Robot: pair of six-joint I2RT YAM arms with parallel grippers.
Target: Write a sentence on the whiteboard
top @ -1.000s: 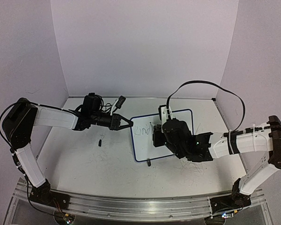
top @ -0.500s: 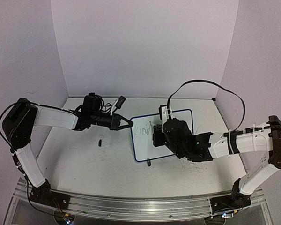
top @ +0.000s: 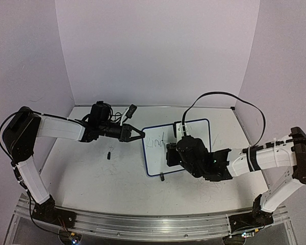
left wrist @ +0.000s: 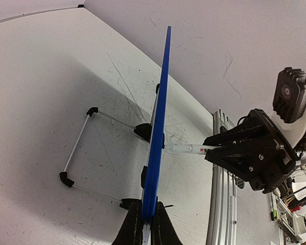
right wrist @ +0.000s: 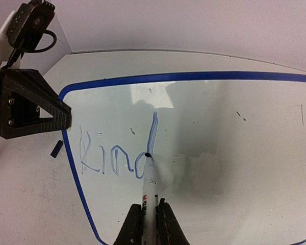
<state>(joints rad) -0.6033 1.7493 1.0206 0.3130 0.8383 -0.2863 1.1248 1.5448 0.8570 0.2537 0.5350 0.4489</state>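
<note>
The whiteboard (top: 154, 161) stands tilted at mid-table; its blue edge (left wrist: 160, 102) shows edge-on in the left wrist view. My left gripper (top: 141, 135) is shut on the board's left edge (left wrist: 149, 224). My right gripper (top: 171, 152) is shut on a white marker (right wrist: 151, 184), which also shows in the left wrist view (left wrist: 186, 149). The marker tip touches the board face (right wrist: 234, 168) on the tall stroke of a "d". The sentence (right wrist: 115, 155) reads only "Kind" in blue, faint in the top view (top: 155, 143).
A small black piece (top: 108, 153), maybe the marker cap, lies on the scuffed tabletop left of the board. One black clip foot (top: 162, 177) sits at the board's near edge. A wire stand (left wrist: 76, 148) props the board from behind. White walls enclose the table.
My right gripper has shifted slightly down and toward the near edge with the marker on the board. The left arm and the board have not moved.
</note>
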